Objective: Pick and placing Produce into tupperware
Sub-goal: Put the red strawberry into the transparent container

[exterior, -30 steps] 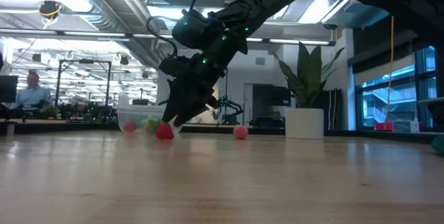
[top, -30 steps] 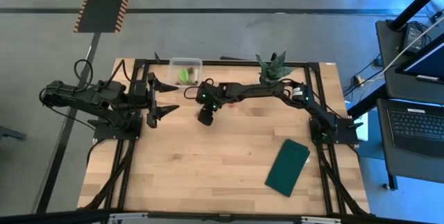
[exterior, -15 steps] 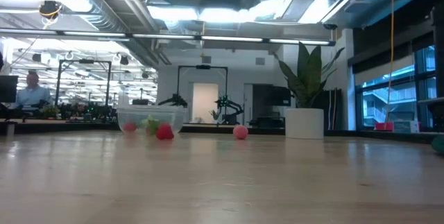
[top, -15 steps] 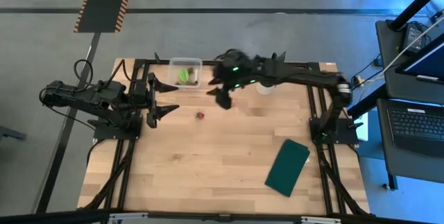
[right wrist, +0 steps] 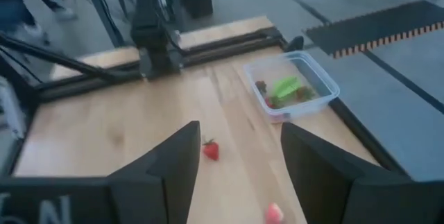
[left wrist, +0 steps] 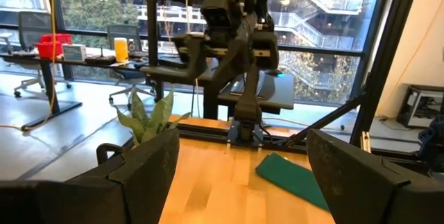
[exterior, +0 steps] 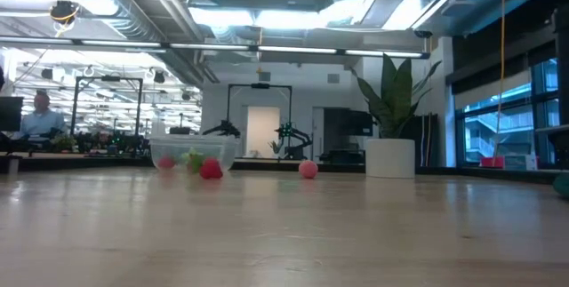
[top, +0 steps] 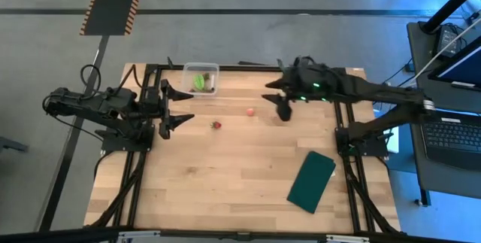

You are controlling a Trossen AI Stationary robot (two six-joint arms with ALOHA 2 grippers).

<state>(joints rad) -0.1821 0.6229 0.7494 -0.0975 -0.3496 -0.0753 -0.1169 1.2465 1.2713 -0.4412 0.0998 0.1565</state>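
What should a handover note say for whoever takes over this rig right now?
Left tool: open, empty, parked at the table's left edge.
Right tool: open, empty, raised above the table right of the loose fruit.
Tupperware: at the far edge, holding the green piece and some red bits.
Done: those pieces are in.
Left: one strawberry and the pinkish round fruit lie loose on the table.

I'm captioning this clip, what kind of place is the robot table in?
Probably an open robotics lab or workshop: exposed ceiling ducts, another robot rig at the back, and desks with office chairs by tall windows.
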